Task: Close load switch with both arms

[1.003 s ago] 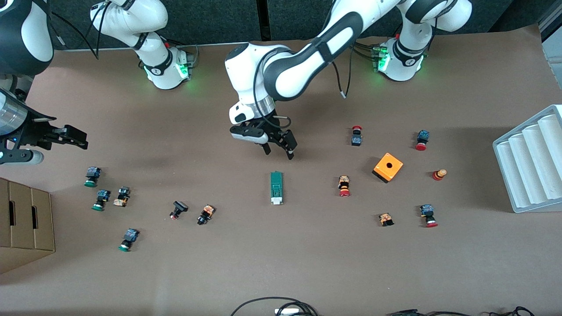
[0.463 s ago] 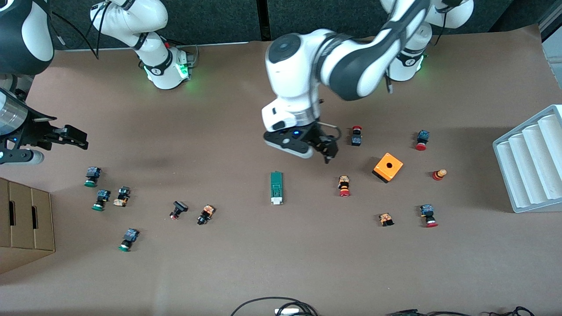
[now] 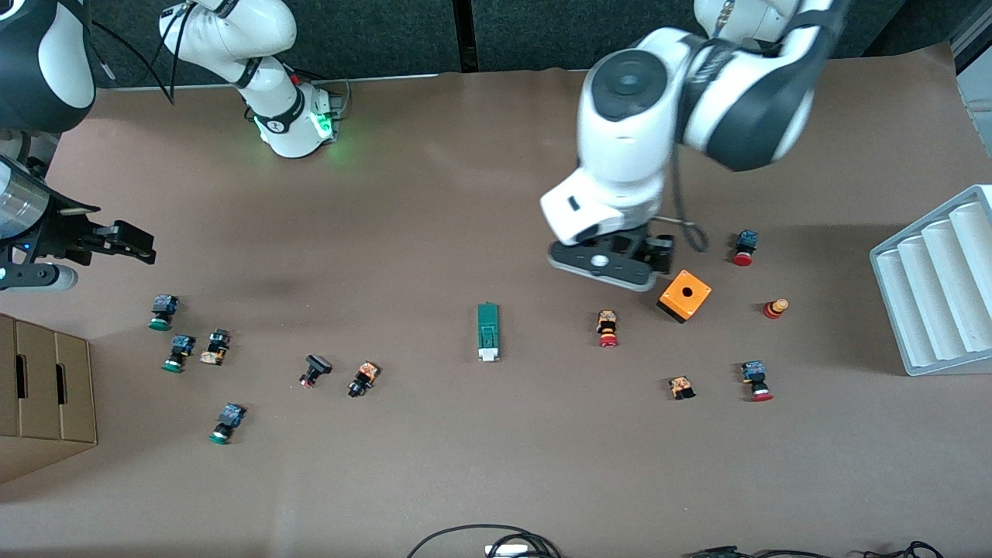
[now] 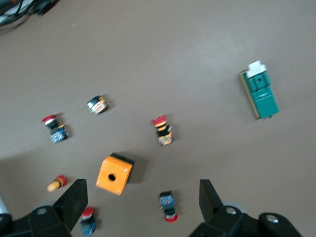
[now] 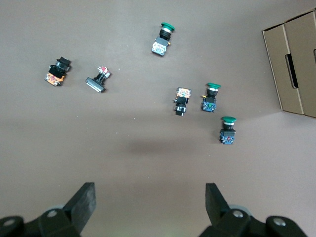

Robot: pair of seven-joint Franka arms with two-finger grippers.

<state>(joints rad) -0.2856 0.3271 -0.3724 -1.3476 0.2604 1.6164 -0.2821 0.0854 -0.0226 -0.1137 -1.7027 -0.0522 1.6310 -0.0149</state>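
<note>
Right now my left gripper [image 4: 143, 202] is up in the air over the table [image 3: 496, 480], above a red-capped push button [image 4: 168, 206] just beside the orange cube [image 3: 685, 294]; fingers [image 4: 75, 197] spread wide, holding nothing. My right gripper [image 5: 150, 202] waits at the right arm's end of the table, over bare brown surface, fingers [image 5: 85, 197] also wide apart and empty.

Load switch [image 3: 487, 332] lies flat mid-table, untouched, long axis running toward the front camera, white tab at the nearer end. Well apart from both grippers. Open room all round it: closest neighbours are a red-capped button [image 3: 607, 328] toward the left arm's end and an orange-and-black part [image 3: 363, 378] toward the right arm's end, both clear of it.

Toward the right arm's end: green-capped buttons [image 3: 162, 311] in a loose cluster, cardboard box [image 3: 43, 391] at the table edge. Toward the left arm's end: more red-capped buttons around the cube, white ribbed tray [image 3: 934, 283] at the edge. Wide bare strip nearer the front camera, only cables [image 3: 484, 539] at that edge. In the left wrist view the switch [image 4: 259, 91] sits away from the button cluster.
</note>
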